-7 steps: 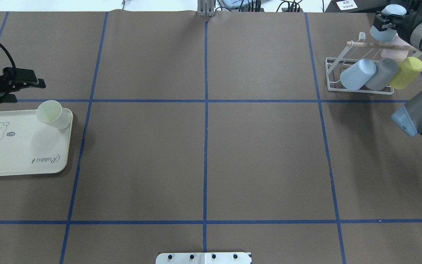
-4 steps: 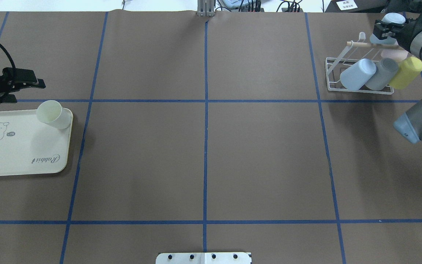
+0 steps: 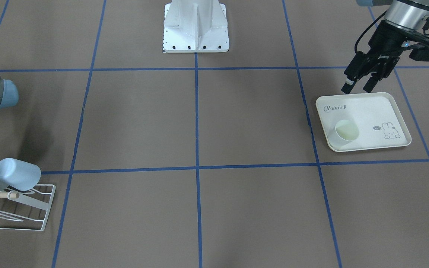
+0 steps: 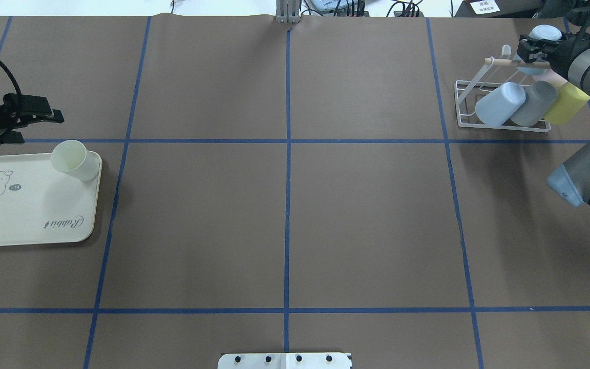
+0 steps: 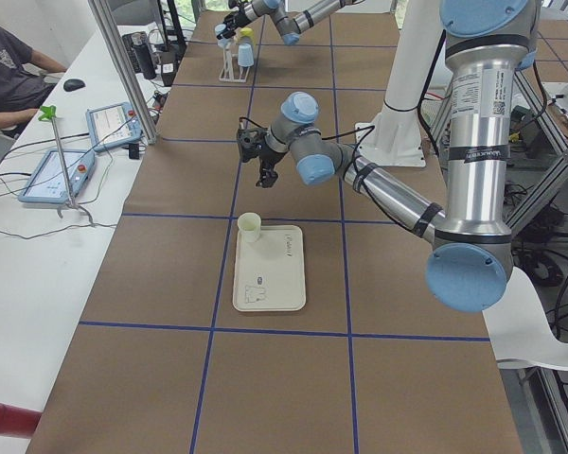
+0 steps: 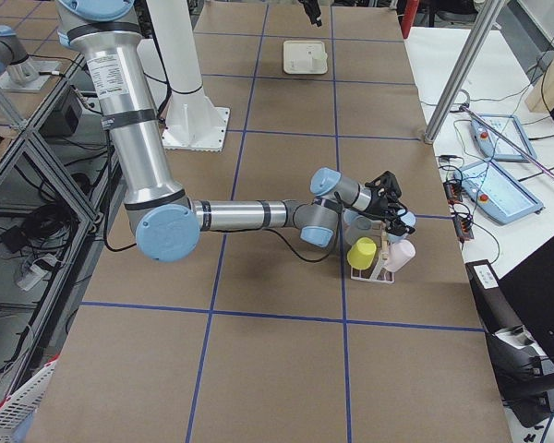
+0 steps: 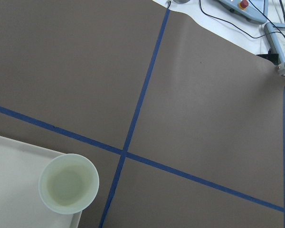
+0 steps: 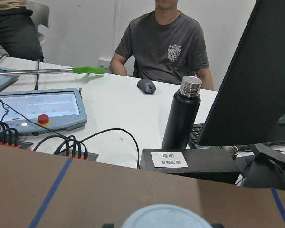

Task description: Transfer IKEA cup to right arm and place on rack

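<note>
My right gripper [image 4: 534, 47] is shut on a light-blue IKEA cup [image 4: 545, 32], held at the wooden rod over the far side of the white wire rack [image 4: 465, 109]. The cup's base fills the bottom edge of the right wrist view [image 8: 164, 216]. A blue cup [image 4: 500, 103], a grey cup [image 4: 535, 102] and a yellow cup [image 4: 570, 101] lean on the rack's front prongs. A pink cup [image 4: 548, 75] sits behind them. My left gripper [image 3: 356, 88] hangs open and empty just beyond the tray's edge. A pale-green cup [image 3: 346, 131] stands upright on the tray's corner.
The cream rabbit-print tray [image 4: 23, 215] lies at the table's left side. Blue tape lines grid the brown table. Beyond the far edge are a bottle [image 8: 183, 114], tablets, cables and seated people. The robot's base [image 3: 196, 26] stands mid-table at the near edge.
My right gripper has brought the light-blue cup down and towards the rack's wooden rod. The left gripper and the pale-green cup have stayed put.
</note>
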Available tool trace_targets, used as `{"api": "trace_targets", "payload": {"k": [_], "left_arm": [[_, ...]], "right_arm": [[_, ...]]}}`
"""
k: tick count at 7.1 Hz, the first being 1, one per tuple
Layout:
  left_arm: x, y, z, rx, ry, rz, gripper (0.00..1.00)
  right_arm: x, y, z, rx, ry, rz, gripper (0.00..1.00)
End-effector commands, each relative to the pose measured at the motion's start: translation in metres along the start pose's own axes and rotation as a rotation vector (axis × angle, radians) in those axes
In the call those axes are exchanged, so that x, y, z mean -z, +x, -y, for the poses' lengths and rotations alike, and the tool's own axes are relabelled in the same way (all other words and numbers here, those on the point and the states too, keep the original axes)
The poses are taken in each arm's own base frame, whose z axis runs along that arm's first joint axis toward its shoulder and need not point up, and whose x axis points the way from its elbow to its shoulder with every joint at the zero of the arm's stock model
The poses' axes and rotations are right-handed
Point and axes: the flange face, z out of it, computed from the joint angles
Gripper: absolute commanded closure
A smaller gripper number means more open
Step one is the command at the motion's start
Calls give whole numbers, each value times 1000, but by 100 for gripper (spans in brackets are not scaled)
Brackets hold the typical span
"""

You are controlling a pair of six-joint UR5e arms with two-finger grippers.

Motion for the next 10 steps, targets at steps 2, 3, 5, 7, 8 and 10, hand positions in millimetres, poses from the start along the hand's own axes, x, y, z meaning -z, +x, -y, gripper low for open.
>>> {"api": "trace_targets", "payload": {"k": [2,3,5,7,8,10], "left_arm": [[-1,0,0,1,0,1,0],[0,0,0,-1,0,-1,0],[-5,-5,-2,-9,-36,11,0],[-12,-46,-5,-117,-72,126,0],[-19,-62,0,-192,-109,238,0],[-46,-86,6,-266,-177,333,0]], "right_arm": [[5,5,10,-5,17,17,0],[8,17,24,-20,1,44,0],[29,33,73,-73,-18,151,0],[61,-9,108,-381,-67,315,0],[76,-23,116,-453,-106,381,0],[110,-69,129,-678,-208,506,0]]}}
